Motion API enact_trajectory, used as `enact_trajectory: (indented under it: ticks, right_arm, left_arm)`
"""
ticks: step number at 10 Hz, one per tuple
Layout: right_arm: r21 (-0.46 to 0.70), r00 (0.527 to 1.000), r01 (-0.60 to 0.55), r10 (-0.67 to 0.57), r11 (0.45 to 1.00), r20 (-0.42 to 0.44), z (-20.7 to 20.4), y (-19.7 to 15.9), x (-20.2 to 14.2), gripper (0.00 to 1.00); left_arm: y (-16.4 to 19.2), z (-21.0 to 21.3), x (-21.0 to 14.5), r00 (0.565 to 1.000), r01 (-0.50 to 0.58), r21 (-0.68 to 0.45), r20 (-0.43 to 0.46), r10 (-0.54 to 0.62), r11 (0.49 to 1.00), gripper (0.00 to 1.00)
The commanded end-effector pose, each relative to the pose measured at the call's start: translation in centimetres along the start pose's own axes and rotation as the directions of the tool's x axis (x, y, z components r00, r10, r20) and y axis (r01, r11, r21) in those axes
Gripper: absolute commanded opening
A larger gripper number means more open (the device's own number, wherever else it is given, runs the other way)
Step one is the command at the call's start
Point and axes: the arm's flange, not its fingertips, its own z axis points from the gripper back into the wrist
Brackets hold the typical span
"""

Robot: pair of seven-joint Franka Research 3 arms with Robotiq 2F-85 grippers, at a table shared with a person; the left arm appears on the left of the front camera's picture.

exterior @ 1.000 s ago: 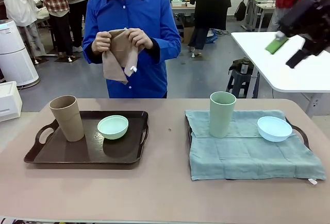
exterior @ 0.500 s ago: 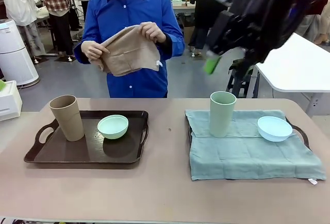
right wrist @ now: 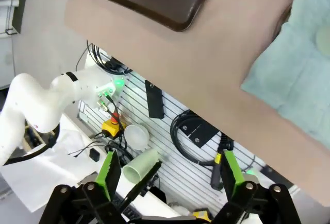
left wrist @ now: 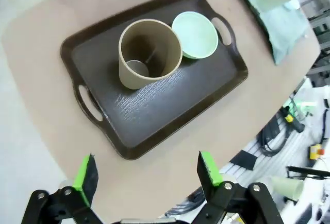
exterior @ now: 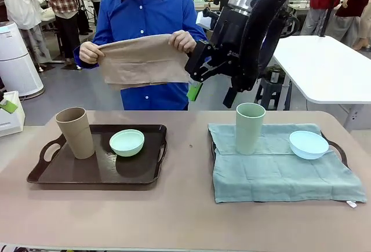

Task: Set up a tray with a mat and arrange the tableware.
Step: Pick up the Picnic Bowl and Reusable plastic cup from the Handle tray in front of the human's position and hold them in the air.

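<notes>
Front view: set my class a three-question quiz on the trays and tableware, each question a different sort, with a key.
1. True or false: the sage green cup stands upright on the teal mat.
2. Which sits beside the tan cup on the bare brown tray? A plate; B mint bowl; C spoon.
3. Fill in: the person holds up a spread tan ____.
Key: 1 true; 2 B; 3 cloth.
</notes>
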Motion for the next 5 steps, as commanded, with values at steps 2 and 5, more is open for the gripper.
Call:
enact_trajectory:
  ticks: [2, 5]
  right_arm:
    - [-0.036, 1.0, -0.005, 0.005, 0.999, -0.009, -0.05, 0.84, -0.85, 1.0]
    - [-0.019, 1.0, -0.018, 0.018, 1.0, -0.003, -0.05, 0.77, -0.5, 1.0]
  left_arm:
    - [-0.52, -1.15, 0.54, 0.998, 0.044, 0.044, -0.048, -0.042, 0.998, 1.0]
    - [-0.53, -0.71, 0.52, 0.999, 0.035, 0.018, -0.041, -0.034, 0.999, 1.0]
